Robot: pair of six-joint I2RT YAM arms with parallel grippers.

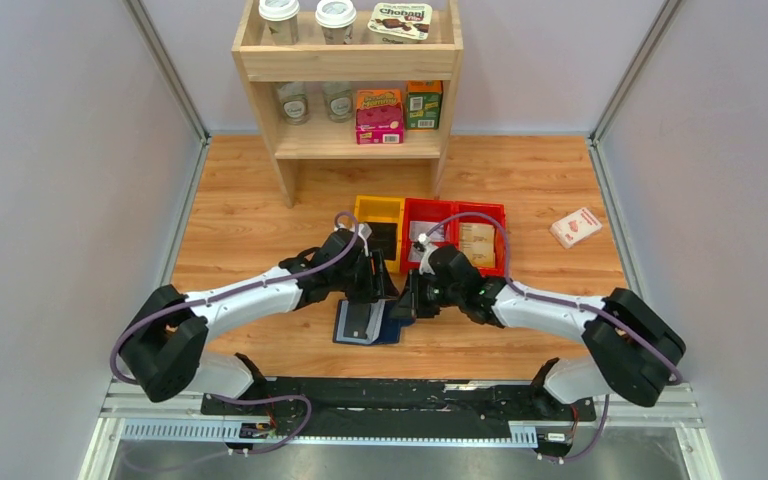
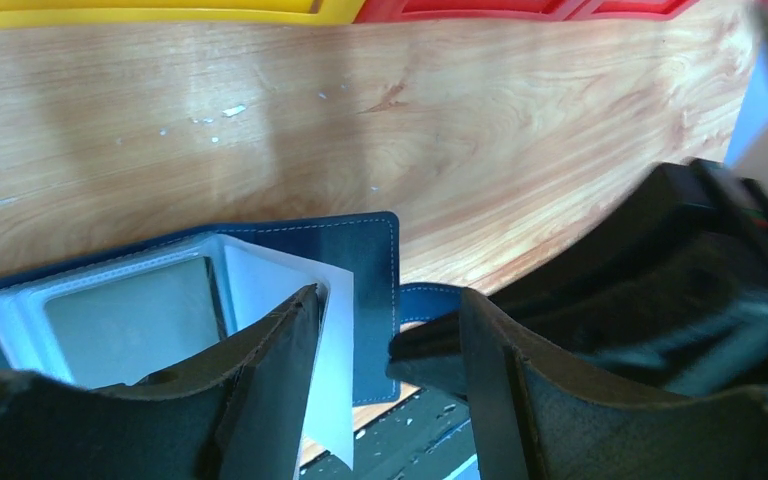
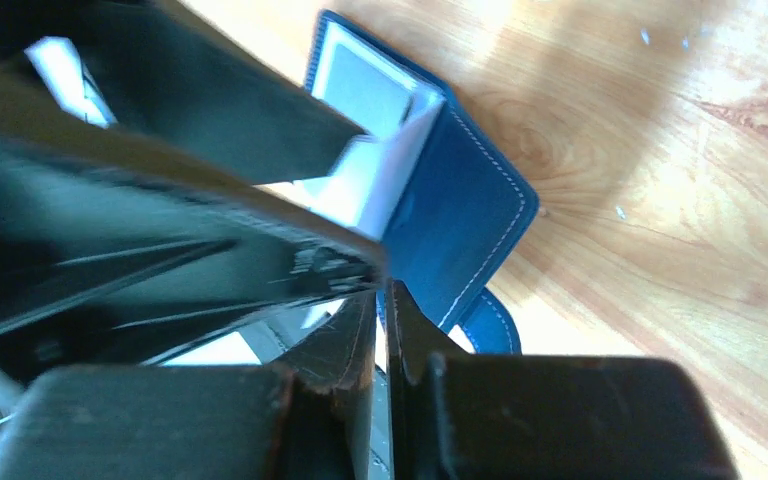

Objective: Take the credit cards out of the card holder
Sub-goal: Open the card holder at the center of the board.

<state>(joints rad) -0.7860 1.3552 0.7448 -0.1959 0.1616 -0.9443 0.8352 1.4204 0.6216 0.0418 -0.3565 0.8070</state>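
The navy-blue card holder [image 1: 362, 324] lies open on the wooden table in front of both arms. In the left wrist view its pale clear sleeves [image 2: 125, 315] lie left, one white sleeve page [image 2: 332, 340] stands up, and the navy cover [image 2: 375, 290] and snap tab [image 2: 430, 300] lie right. My left gripper [image 2: 390, 300] is open over the holder, its left finger [image 2: 260, 370] against the raised page. My right gripper [image 3: 382, 290] is shut on the cover's edge [image 3: 460, 230] near the tab. A black card [image 1: 385, 240] lies in the yellow bin. A dark grey card shows in the sleeves.
A yellow bin [image 1: 378, 208] and two red bins [image 1: 457, 210] stand just behind the grippers. A white-and-red box [image 1: 575, 227] lies at the right. A wooden shelf [image 1: 350, 65] with cups and boxes stands at the back. A black rail [image 1: 390, 400] runs along the near edge.
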